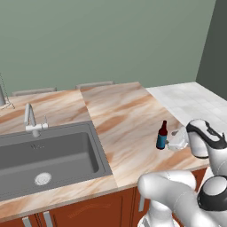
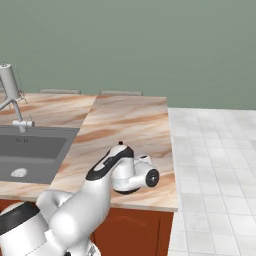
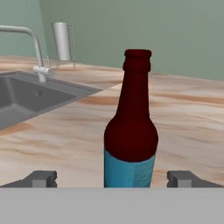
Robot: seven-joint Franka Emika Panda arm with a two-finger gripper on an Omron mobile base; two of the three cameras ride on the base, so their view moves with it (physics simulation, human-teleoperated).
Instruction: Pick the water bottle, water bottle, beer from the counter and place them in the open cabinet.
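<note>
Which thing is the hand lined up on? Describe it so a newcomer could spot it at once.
Start at the marble counter, to the right of the grey sink, and go to its front right part by the white tiled surface. There the beer stands upright between the fingers of the open hand. It is a slim bottle with a dark red-brown neck and cap and a teal-blue label.

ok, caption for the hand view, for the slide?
Open gripper level with an upright beer on the marble counter, fingertips either side; sink behind.
</note>
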